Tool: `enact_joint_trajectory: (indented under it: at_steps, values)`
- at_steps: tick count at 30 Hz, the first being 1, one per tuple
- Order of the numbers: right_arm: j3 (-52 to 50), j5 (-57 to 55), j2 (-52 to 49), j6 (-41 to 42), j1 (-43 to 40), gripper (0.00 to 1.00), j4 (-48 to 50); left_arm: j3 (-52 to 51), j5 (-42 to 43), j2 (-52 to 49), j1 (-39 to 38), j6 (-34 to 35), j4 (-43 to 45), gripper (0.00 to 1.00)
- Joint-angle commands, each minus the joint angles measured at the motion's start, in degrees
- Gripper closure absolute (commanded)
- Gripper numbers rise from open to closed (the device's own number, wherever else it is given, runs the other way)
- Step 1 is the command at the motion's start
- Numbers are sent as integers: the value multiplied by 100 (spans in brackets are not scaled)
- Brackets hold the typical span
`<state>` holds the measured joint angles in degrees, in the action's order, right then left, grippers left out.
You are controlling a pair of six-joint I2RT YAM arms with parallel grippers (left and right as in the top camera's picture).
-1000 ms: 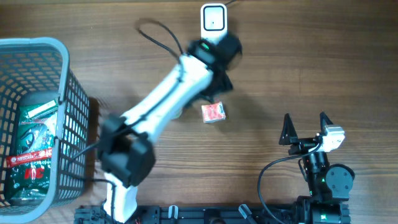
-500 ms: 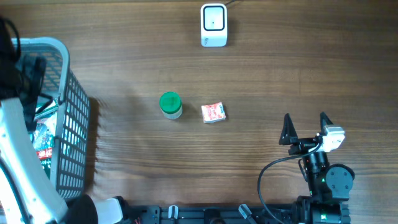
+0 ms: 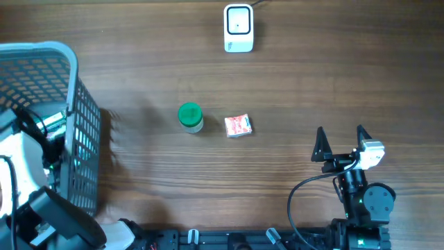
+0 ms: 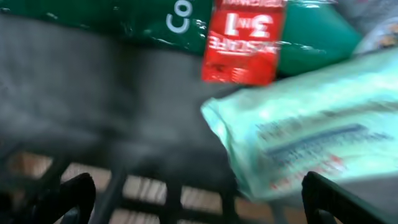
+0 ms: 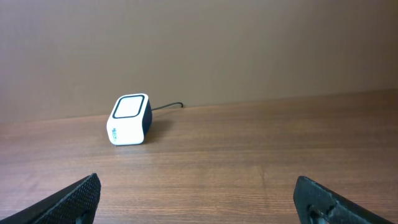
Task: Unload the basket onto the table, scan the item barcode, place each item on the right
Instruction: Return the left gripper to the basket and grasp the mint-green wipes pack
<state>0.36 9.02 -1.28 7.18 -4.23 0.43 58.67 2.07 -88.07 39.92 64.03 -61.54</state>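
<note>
Scanner (image 3: pixel 238 28) near far table (image 3: pixel 347 69) edge | left end effector (image 4: pixel 198 186) spread, inside basket (image 3: pixel 41 48) | right end effector (image 3: pixel 340 132) spread

Jar (image 3: pixel 190 117) left of packet (image 3: pixel 238 126), scanner (image 3: pixel 238 28) behind

Left wrist view's partly smeared, print on the pale packet (image 4: pixel 311 140) unreadable, green pouch (image 4: pixel 149 22) cut off up top, and overhead the left arm (image 3: pixel 22 154) hides most of what's in the basket (image 3: pixel 84 139).
</note>
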Motion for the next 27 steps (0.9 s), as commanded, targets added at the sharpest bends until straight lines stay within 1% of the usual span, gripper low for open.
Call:
enact_joint_trajectory:
  at_steps: [1, 6, 7, 8, 11, 12, 13, 15, 16, 18, 20, 21, 23, 25, 27]
  values:
    - [-7, 90, 31, -101, -13, 0, 28, -431, 85, 31, 7, -83, 391, 0]
    - [-7, 90, 31, -103, -13, 0, 28, -879, -42, 26, 4, -87, 1156, 0]
    - [-7, 90, 31, -103, -13, 0, 28, -955, -155, 26, 4, -87, 1274, 3]
    - [-7, 90, 31, -103, -13, 0, 28, -1016, -269, 26, 4, -90, 1360, 20]
    - [-7, 90, 31, -103, -13, 0, 28, -1051, -824, 26, 4, -81, 1362, 79]
    - [-7, 90, 31, -103, -13, 0, 31, -1051, -1047, 26, 7, -83, 1419, 92]
    - [-7, 90, 31, -103, -13, 0, 31, -1051, -1241, 28, 7, -83, 1449, 96]
    - [-7, 90, 31, -103, -13, 0, 28, -1045, -1565, 42, 7, -90, 1464, 96]
    - [-7, 90, 31, -101, -13, 0, 28, -1008, -1532, 76, 7, -157, 1460, 96]
    - [-7, 90, 31, -103, -13, 0, 31, -741, -1121, 306, 7, -645, 1401, 96]
    - [-7, 90, 31, -103, -13, 0, 28, -433, -911, 590, 7, -837, 1215, 96]
    - [-7, 90, 31, -103, -13, 0, 28, -9, -918, 973, 7, -841, 881, 96]
    - [-7, 90, 31, -103, -13, 0, 28, 553, -918, 1523, 7, -1106, 586, 96]
    - [-7, 90, 31, -103, -13, 0, 31, 872, -916, 2048, 7, -1113, 402, 96]
    - [-7, 90, 31, -103, -13, 0, 31, 927, -896, 2588, 7, -1086, 402, 96]
